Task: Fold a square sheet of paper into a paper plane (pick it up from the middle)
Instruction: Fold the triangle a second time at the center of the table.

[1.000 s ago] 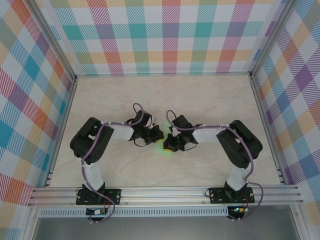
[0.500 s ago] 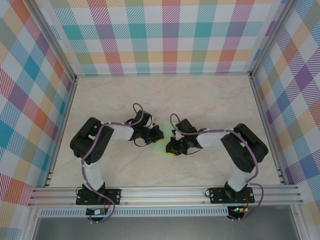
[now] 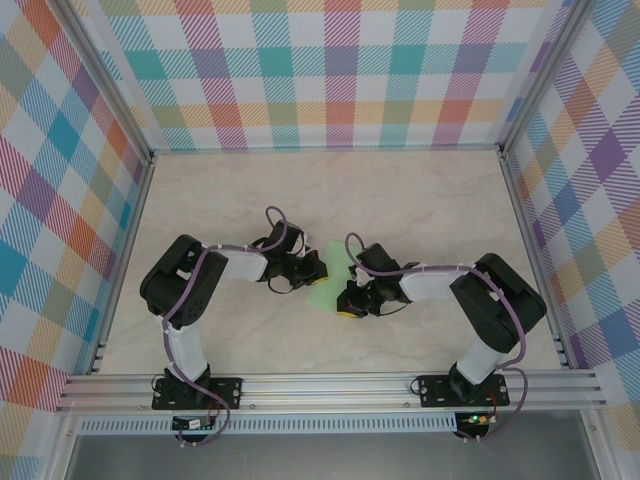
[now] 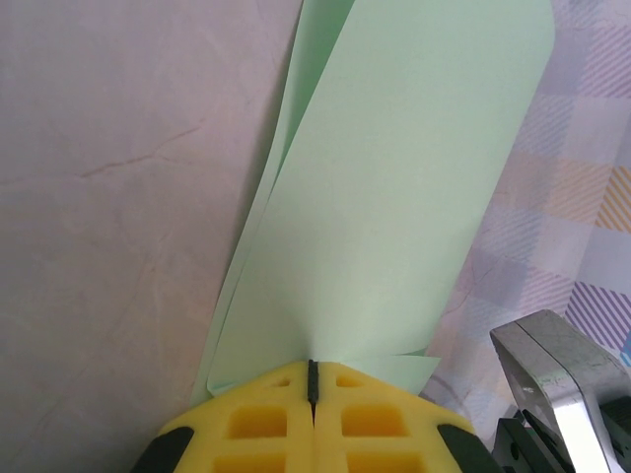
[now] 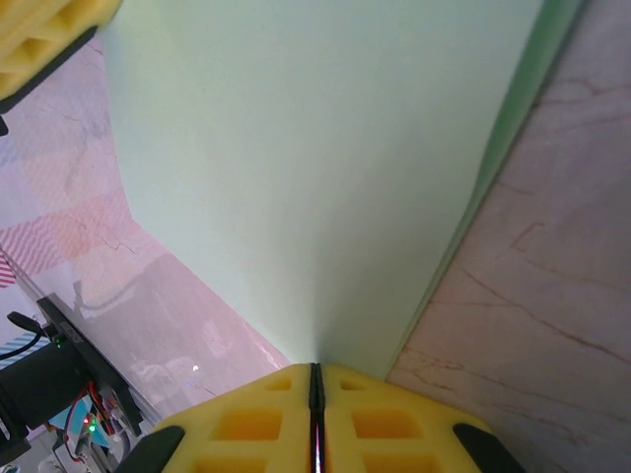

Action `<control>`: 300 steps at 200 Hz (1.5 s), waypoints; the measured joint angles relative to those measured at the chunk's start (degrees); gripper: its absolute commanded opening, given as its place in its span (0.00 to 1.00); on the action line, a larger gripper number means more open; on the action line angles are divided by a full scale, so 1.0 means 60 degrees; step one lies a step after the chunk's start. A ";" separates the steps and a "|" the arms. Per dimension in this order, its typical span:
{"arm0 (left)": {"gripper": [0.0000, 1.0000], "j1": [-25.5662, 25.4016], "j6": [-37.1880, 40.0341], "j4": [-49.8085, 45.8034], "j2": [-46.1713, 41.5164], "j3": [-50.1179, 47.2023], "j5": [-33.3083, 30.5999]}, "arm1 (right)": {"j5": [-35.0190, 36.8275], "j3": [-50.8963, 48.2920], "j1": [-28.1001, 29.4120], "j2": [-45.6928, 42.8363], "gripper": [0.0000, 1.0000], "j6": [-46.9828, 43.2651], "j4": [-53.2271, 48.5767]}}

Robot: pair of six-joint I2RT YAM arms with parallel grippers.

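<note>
From high above and behind the bases [image 3: 197, 388], looking steeply down over the whole table [image 3: 420, 200] and both arms [image 3: 190, 290], far off, with plaid walls [image 3: 330, 70] round the edges. From the left wrist, staring along the left gripper [image 4: 314, 379] at very close range, pads [image 4: 266, 424] at the bottom edge, across the paper [image 4: 394, 197] to the table and a strip of wall; from the right wrist likewise along the right gripper [image 5: 315, 379], as near (a yellow pad of the other gripper in its top left corner). Shared by all three: the paper, mid-table between the two wrists.
</note>
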 measured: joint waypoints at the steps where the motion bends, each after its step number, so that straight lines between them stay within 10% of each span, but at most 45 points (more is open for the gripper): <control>1: 0.00 0.0000 0.0000 0.0000 0.0000 0.0000 0.0000 | 0.0000 0.0000 0.0000 0.0000 0.10 0.0000 0.0000; 300: 0.07 -0.0073 0.0229 -0.1366 -0.1315 0.0273 0.0120 | 0.0463 0.0976 -0.0117 0.0579 0.06 0.0102 -0.0579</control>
